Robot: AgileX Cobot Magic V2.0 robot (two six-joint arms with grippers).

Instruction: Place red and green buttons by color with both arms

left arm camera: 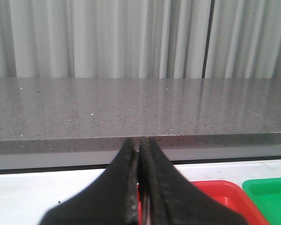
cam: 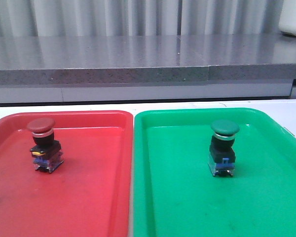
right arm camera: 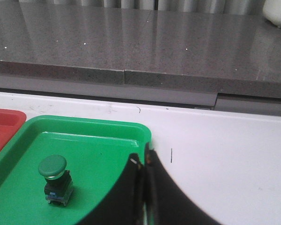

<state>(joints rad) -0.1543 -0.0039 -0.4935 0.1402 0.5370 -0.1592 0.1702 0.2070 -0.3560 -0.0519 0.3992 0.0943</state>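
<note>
On the red plastic tray (cam: 89,197) the dark red mushroom-cap button (cam: 44,144) stands upright, the green-capped button (cam: 223,147) likewise on the green plastic tray (cam: 266,207), while the left end effector (left arm camera: 139,187) and right end effector (right arm camera: 143,192) hang pinched together, empty, both buttons apparently sorted.

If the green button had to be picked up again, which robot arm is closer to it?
The right arm. Its shut gripper looks down on the green button in the green tray; the left gripper sees only tray corners.
</note>
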